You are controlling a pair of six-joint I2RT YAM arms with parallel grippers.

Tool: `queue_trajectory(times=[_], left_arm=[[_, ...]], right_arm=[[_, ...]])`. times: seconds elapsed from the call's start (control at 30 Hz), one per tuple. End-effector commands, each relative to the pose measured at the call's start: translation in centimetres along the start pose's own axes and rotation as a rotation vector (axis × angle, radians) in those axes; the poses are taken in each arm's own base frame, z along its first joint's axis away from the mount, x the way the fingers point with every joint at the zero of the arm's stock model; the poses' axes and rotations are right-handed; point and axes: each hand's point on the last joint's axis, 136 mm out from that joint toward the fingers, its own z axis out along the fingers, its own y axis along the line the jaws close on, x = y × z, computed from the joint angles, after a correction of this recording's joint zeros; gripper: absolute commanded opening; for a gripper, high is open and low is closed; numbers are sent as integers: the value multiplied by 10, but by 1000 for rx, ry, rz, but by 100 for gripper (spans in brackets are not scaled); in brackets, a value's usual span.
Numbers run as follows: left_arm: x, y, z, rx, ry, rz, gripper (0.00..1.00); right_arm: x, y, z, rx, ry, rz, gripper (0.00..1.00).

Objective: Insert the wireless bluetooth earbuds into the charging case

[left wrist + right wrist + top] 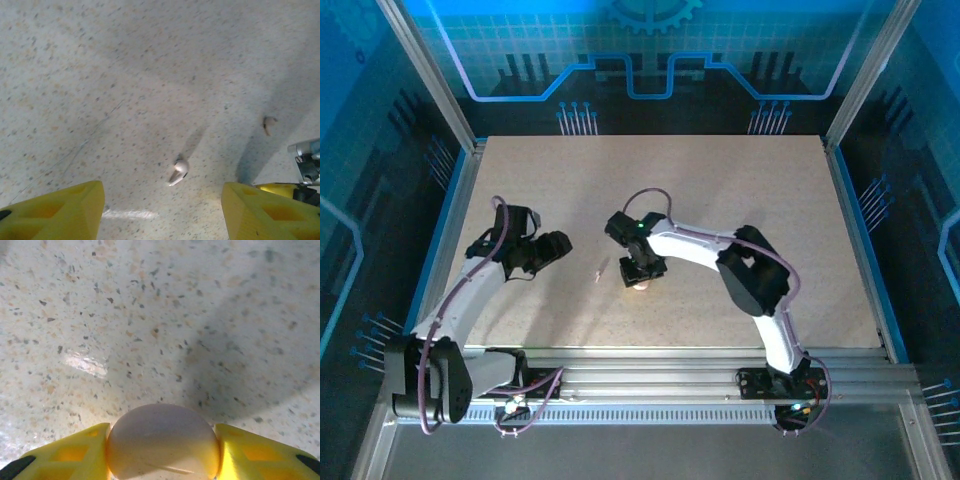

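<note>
The charging case (163, 440), a round pale pink puck, rests on the speckled table between the yellow fingers of my right gripper (163, 452), and both pads touch its sides. From above, the case (640, 287) peeks out under that gripper (642, 274) near the table's middle. One whitish earbud (178, 171) lies on the table ahead of my left gripper (162, 212), which is open with nothing between its fingers. A second earbud (269, 125) lies farther right. In the top view the left gripper (558, 250) hovers left of a small pale earbud (601, 271).
The speckled beige tabletop (720, 200) is ringed by a blue rim and an aluminium frame. Part of the right arm's metal and yellow gripper (306, 165) shows at the right edge of the left wrist view.
</note>
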Motion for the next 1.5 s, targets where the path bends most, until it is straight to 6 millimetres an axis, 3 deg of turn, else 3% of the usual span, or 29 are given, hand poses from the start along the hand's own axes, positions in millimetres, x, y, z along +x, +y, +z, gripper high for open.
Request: queue_trajectory(times=[0.0, 0.3, 0.6, 0.67, 0.9, 1.17, 1.33, 1.47], left_arm=[[1, -24, -8, 102, -50, 115, 64], [5, -86, -26, 321, -274, 368, 59], [32, -139, -33, 519, -392, 626, 55], [39, -148, -36, 560, -433, 691, 55], [70, -178, -46, 725, -512, 916, 57], [102, -188, -30, 772, -519, 1068, 56], [96, -197, -20, 718, -582, 1086, 56], [90, -203, -23, 717, -636, 1076, 56]], right_arm=[[-29, 5, -29, -118, -187, 103, 45], [-27, -26, -74, -235, -393, 231, 46], [-30, -47, -121, -426, -614, 340, 46], [-26, -53, -121, -427, -627, 348, 46], [-26, -47, -140, -540, -704, 351, 46], [-32, -33, -168, -656, -761, 328, 47], [-35, -20, -186, -731, -765, 298, 47], [-36, -14, -195, -776, -778, 281, 47]])
